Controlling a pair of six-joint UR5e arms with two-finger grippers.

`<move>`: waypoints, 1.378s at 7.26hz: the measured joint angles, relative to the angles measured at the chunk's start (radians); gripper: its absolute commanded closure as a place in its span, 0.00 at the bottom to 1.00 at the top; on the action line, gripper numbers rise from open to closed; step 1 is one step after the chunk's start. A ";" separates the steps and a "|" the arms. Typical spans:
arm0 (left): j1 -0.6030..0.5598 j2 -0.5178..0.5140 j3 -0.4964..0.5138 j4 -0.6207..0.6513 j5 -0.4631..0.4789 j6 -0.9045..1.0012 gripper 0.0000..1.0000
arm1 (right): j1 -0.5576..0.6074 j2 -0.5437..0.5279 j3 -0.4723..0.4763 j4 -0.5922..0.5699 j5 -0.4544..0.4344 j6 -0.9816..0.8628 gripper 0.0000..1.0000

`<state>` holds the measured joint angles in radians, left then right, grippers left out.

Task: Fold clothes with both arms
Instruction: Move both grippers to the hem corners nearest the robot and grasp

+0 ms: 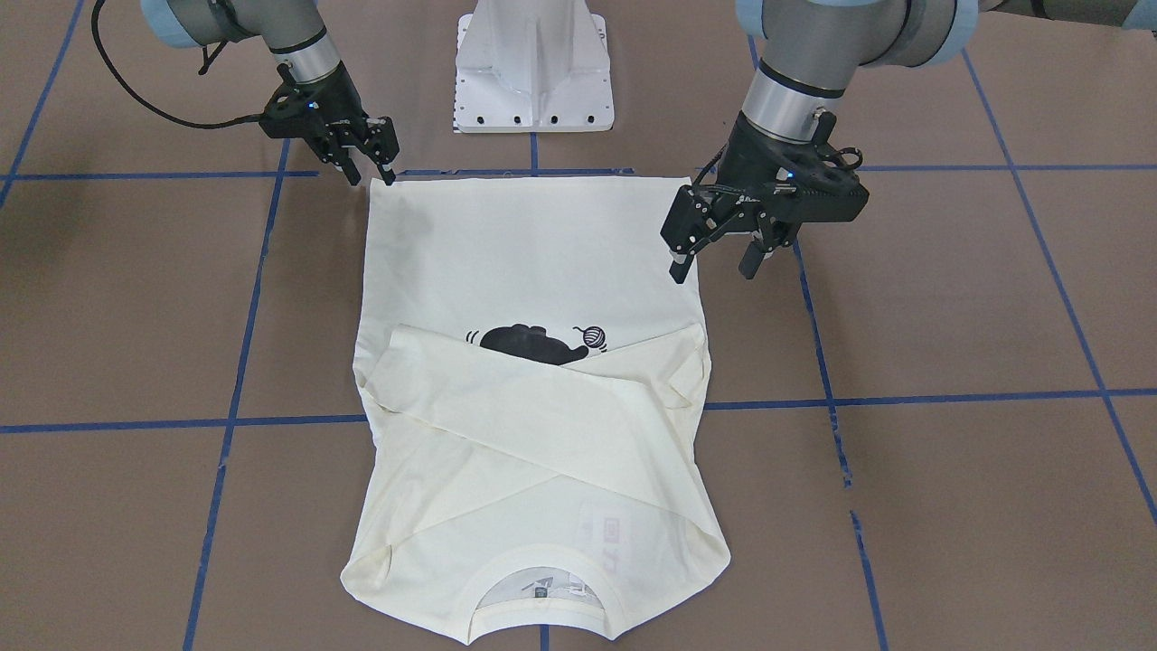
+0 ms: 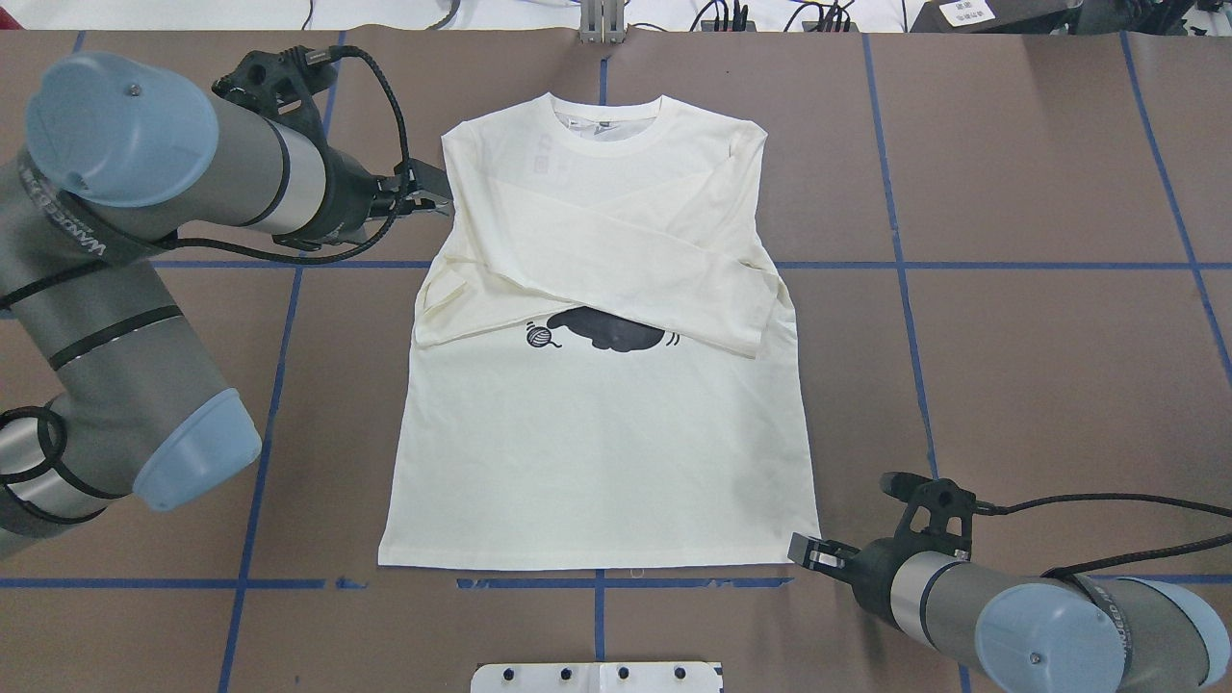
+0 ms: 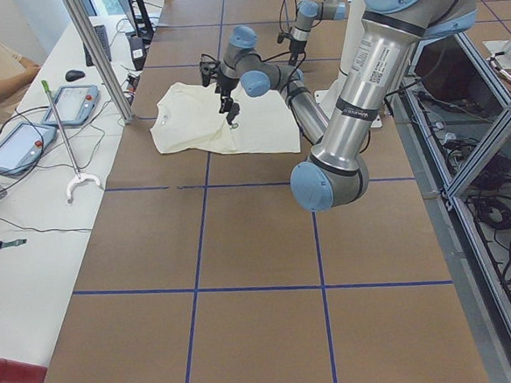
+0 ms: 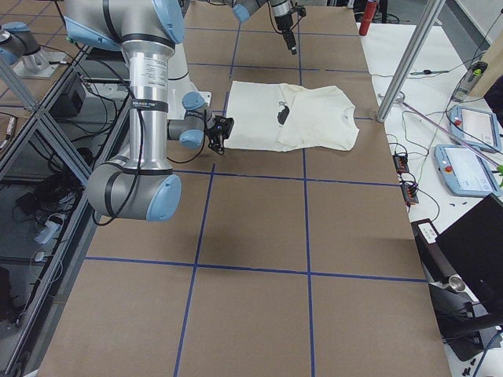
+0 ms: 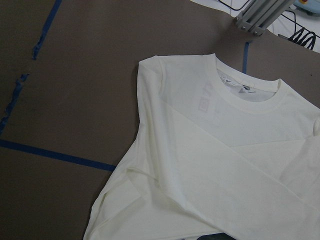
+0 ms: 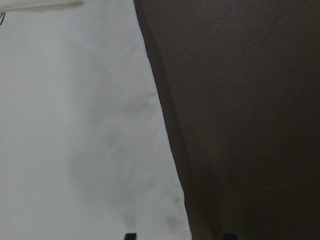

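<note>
Noted long-sleeved T-shirt sleeves crossed; hem fold next. Found left gripper upper right, right gripper upper left, spread, empty; seemingly needed hem-corner grips.

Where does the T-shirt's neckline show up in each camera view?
Front-facing: neckline at bottom centre.
Overhead: neckline at top centre.
Exterior left: neckline at the T-shirt's left end.
Exterior right: neckline at its right end.
Left wrist: neckline at upper right.
Right wrist: not in view.
Shared landmark: black cat print, visible in the front-facing, overhead and exterior right views.
</note>
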<state>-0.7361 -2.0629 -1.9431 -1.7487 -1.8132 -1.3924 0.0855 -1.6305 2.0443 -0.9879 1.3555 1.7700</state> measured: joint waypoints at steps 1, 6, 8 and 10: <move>0.001 0.002 0.001 0.000 0.000 -0.001 0.06 | -0.001 0.004 -0.003 0.000 -0.003 0.000 0.49; 0.003 0.003 0.002 0.000 0.000 -0.001 0.06 | -0.002 0.007 -0.007 -0.001 -0.003 -0.001 1.00; 0.003 0.002 -0.003 0.000 0.000 -0.004 0.06 | 0.000 0.007 -0.002 0.000 0.001 -0.004 1.00; 0.031 0.039 -0.031 0.003 0.013 -0.091 0.05 | 0.009 -0.007 0.035 0.000 0.013 -0.007 1.00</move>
<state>-0.7051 -2.0237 -1.9736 -1.7461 -1.7998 -1.4839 0.0944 -1.6378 2.0791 -0.9879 1.3682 1.7629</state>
